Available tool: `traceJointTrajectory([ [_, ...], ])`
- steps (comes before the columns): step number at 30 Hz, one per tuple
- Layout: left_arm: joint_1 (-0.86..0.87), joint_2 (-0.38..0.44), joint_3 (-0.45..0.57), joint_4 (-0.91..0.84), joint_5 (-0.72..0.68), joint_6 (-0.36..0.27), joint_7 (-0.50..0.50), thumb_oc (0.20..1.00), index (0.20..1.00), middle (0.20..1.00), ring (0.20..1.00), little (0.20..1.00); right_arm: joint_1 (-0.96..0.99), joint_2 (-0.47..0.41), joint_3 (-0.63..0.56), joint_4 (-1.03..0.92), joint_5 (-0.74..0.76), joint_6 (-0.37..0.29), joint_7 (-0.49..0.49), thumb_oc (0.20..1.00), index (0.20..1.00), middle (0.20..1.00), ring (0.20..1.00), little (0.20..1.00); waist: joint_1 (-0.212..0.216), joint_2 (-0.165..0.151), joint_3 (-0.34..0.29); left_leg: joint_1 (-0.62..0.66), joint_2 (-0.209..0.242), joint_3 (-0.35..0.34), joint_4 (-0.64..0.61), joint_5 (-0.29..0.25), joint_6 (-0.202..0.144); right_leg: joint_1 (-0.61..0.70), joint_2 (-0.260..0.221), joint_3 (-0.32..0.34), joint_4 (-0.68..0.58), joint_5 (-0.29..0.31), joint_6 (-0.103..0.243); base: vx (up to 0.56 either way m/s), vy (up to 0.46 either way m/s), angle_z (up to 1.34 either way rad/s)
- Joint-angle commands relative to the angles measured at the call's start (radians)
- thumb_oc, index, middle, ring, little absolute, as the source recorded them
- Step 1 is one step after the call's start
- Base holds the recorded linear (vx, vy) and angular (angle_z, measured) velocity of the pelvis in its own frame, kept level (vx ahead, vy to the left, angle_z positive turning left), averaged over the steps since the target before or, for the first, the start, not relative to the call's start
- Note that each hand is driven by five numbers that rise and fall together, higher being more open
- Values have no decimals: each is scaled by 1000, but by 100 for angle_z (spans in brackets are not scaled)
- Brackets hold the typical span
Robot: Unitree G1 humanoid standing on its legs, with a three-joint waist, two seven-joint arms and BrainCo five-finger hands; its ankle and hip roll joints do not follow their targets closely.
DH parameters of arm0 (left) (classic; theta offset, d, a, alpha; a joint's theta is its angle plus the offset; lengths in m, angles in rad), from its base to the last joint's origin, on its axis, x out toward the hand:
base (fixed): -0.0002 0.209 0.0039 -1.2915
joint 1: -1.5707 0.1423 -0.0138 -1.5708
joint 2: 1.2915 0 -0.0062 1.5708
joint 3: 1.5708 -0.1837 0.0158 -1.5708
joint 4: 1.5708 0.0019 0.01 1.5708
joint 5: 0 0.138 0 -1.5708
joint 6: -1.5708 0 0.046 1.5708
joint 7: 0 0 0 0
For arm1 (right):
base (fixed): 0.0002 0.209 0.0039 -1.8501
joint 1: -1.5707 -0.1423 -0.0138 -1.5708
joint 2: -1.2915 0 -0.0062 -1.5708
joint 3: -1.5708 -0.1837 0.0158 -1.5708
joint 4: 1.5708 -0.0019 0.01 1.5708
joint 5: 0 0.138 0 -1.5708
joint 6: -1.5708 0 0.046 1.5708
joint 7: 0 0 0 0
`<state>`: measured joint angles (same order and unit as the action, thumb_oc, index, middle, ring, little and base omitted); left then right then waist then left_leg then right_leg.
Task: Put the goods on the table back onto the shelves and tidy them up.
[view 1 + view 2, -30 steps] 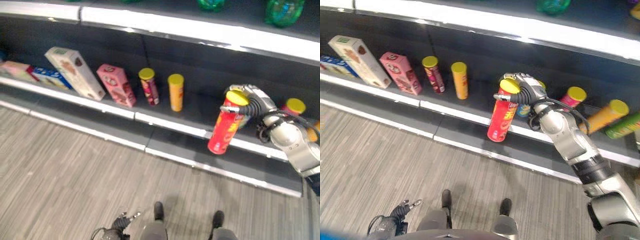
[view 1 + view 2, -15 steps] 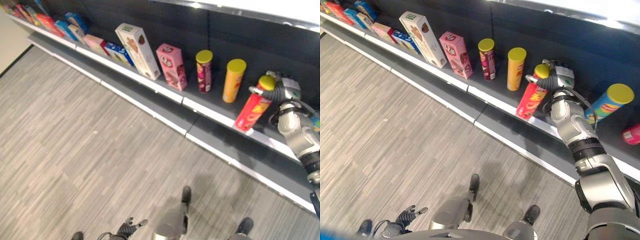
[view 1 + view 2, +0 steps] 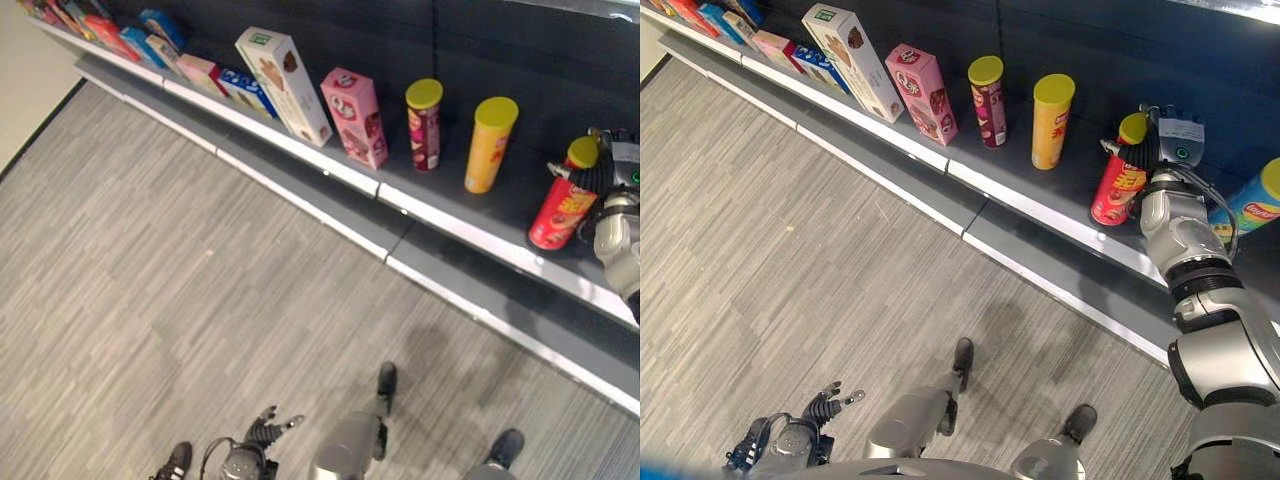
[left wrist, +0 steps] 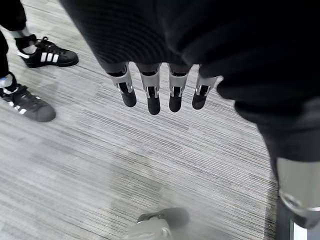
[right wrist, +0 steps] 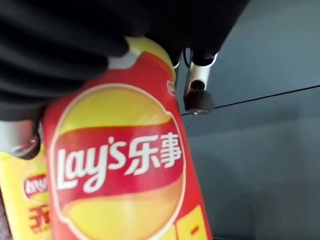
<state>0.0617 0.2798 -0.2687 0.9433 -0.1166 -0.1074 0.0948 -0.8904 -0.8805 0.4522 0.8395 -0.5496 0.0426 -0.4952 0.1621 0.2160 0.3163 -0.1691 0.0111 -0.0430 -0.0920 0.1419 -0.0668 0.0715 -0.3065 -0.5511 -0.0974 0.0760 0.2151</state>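
A red crisp can (image 3: 1120,180) with a yellow lid stands almost upright on the dark lower shelf (image 3: 1030,208), to the right of an orange can (image 3: 1052,120). My right hand (image 3: 1167,140) is shut around its top, reaching in from the right. In the right wrist view the red can (image 5: 125,165) sits right under the hand's cover, with a fingertip (image 5: 198,95) beside it. My left hand (image 3: 252,452) hangs low by my side, and its fingers (image 4: 150,95) point at a slant towards the floor with nothing in them.
Along the shelf to the left stand a maroon can (image 3: 988,88), a pink box (image 3: 922,92), a tall white box (image 3: 852,60) and several smaller boxes. A blue can (image 3: 1250,205) stands to the right. A person's shoes (image 4: 47,55) stand on the floor beside my left hand.
The camera has shifted. My right hand has carried the red can from tilting over the shelf's front edge further in, and it now stands nearly upright on the shelf.
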Motion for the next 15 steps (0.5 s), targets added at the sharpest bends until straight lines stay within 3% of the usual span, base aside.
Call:
traceJointTrajectory([
  [1,-45,25,-86,11,-44,-16,19,1000,1000,1000,1000,1000,-179,-81,106,-3,-17,-16,-47,200,200,200,200,200,18,19,-31,35,72,94,5,-46,-78,-108,-36,71,181,-109,-16,0,0,0],
  [8,-48,25,-98,5,-55,-24,20,1000,1000,1000,1000,1000,-250,-105,155,48,-4,-10,-53,200,200,200,200,200,19,43,-28,24,64,93,5,-48,-72,-133,-46,89,189,-106,-14,1,1,-1],
  [15,-53,26,-104,-8,-57,-28,23,1000,1000,1000,1000,1000,-273,-116,158,56,9,2,-68,200,200,200,200,200,21,48,-29,16,60,95,5,-52,-68,-144,-50,96,187,-103,-10,11,-1,-2],
])
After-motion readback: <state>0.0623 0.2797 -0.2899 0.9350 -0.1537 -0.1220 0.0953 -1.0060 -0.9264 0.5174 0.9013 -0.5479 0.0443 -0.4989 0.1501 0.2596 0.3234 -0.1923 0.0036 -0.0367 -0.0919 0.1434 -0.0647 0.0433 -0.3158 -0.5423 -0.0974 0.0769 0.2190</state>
